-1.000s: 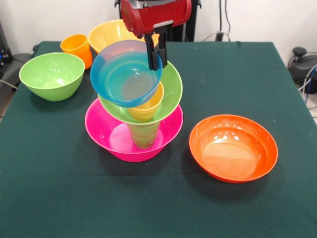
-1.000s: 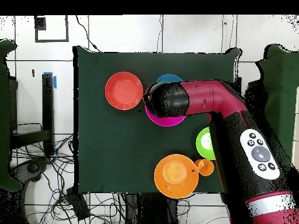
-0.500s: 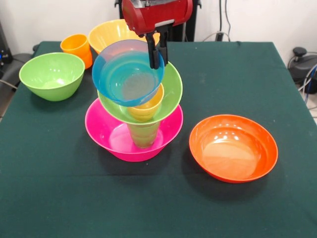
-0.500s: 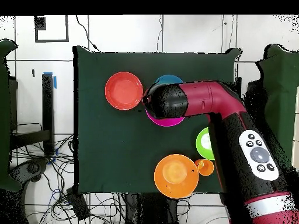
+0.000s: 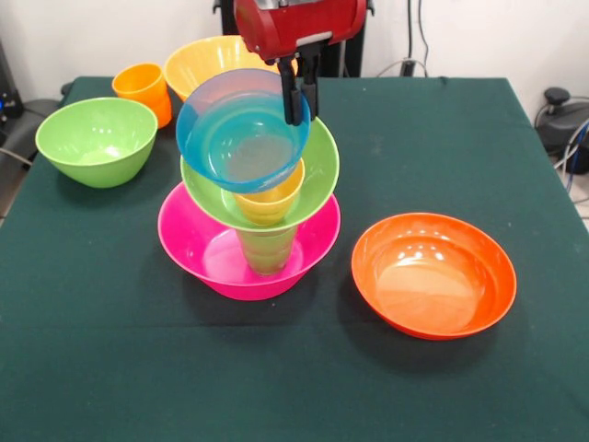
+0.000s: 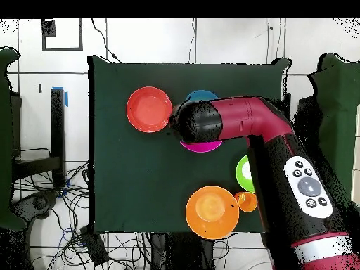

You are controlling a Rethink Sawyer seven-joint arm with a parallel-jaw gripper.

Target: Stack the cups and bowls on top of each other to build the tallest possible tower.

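I saw the desk (image 5: pixel 479 138) under its dark green cloth, the arm (image 6: pixel 246 123) coming in from the far side. The tower (image 5: pixel 253 212) stood at centre: pink bowl (image 5: pixel 198 244), green cup (image 5: pixel 267 249), light green bowl (image 5: pixel 317 166), yellow cup (image 5: pixel 271 203). The red-orange bowl (image 5: pixel 433 274) sat well apart on the right. My gripper (image 5: pixel 297 92) pinched the tilted blue bowl (image 5: pixel 241 131) by its right rim, above the yellow cup.
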